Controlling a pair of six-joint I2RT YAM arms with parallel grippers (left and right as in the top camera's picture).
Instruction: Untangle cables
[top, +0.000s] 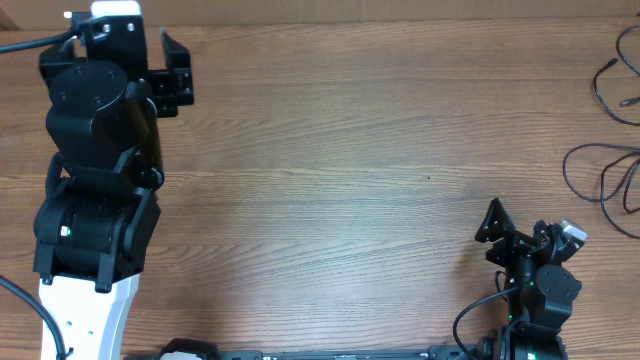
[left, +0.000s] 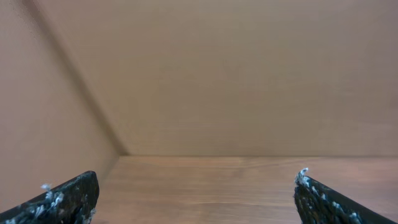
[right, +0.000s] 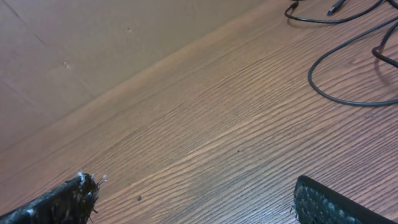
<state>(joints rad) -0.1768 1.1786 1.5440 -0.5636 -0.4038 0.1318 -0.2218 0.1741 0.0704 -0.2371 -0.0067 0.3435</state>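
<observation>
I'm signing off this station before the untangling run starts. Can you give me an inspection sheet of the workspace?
Surface: wooden table, bare wood grain, no spills visible.
Job's things: thin black cables lying in loose loops at the table's right edge, partly out of the overhead frame; neither gripper touches them.
Clutter: nothing seen.
Grippers: left gripper open and empty at the far left, facing the wall; right gripper open and empty at the near right, angled toward the cables.
Cables: thicker black arm wires curl beside the right arm's base, apart from the job's cables.
Surroundings: plain tan wall along the table's far edge and left side.
</observation>
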